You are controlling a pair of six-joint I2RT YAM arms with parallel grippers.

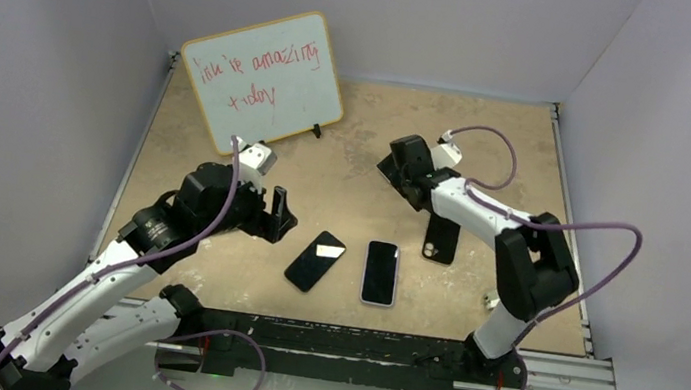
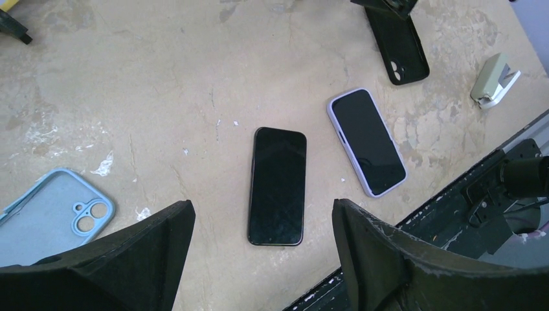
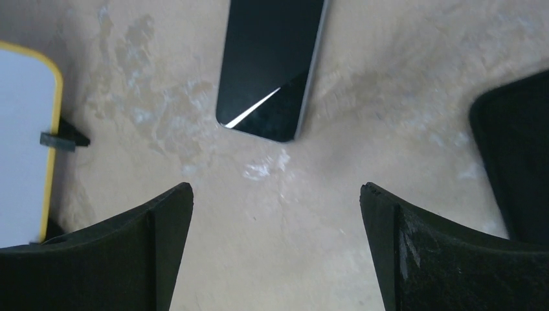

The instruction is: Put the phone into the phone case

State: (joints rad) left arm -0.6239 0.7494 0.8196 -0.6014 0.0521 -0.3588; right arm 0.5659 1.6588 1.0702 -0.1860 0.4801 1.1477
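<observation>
Near the front edge of the table [image 1: 380, 129] the bare black phone [image 1: 315, 261] lies flat, screen up, just beside the released, empty left pincer [image 1: 280, 217], and farther back the black case [image 1: 441, 239] lies near the right pincer [image 3: 277, 191], which is spread wide and holds nothing.

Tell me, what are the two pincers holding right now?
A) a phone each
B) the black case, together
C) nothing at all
C: the left pincer and the right pincer gape open and empty, while the black phone and the pale-rimmed phone lie flat on the table.
</observation>
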